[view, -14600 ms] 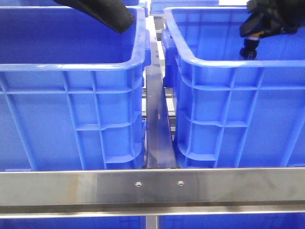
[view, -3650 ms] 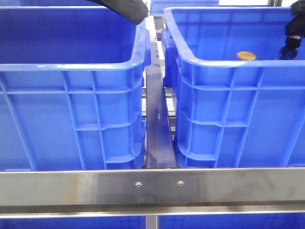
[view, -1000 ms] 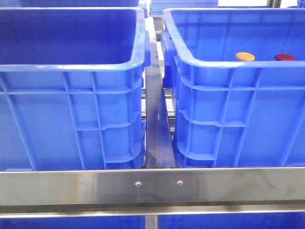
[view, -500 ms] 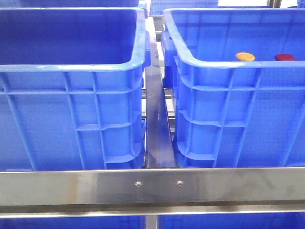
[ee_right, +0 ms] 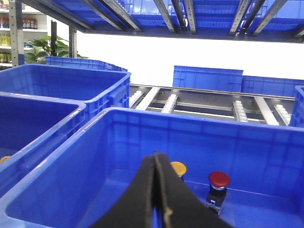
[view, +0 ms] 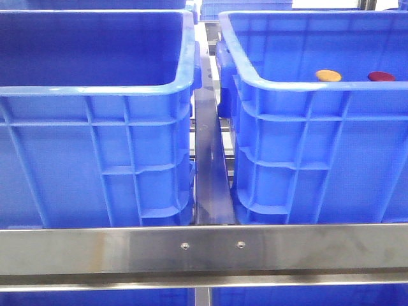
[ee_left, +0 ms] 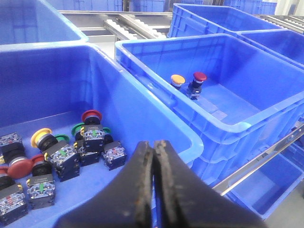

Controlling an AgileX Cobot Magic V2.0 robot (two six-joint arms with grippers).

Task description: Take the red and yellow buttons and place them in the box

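- Front view: neither of my arms shows. The yellow button [view: 328, 75] and the red button [view: 381, 76] sit side by side inside the right box [view: 299, 85], near its back wall. The left crate [view: 95, 89] shows no contents from here.
- Left wrist view: my left gripper [ee_left: 154, 156] is closed and empty, hanging over the left crate [ee_left: 142, 118], where spare switches [ee_left: 61, 154] lie. Both buttons [ee_left: 187, 81] stand in the box beyond, well apart from these fingers.
- Right wrist view: my right gripper [ee_right: 156, 166] is pressed shut, holding nothing. The yellow button [ee_right: 178, 168] lies just ahead, the red button [ee_right: 219, 179] beside it. I judge the right arm nearer, and the placing done.
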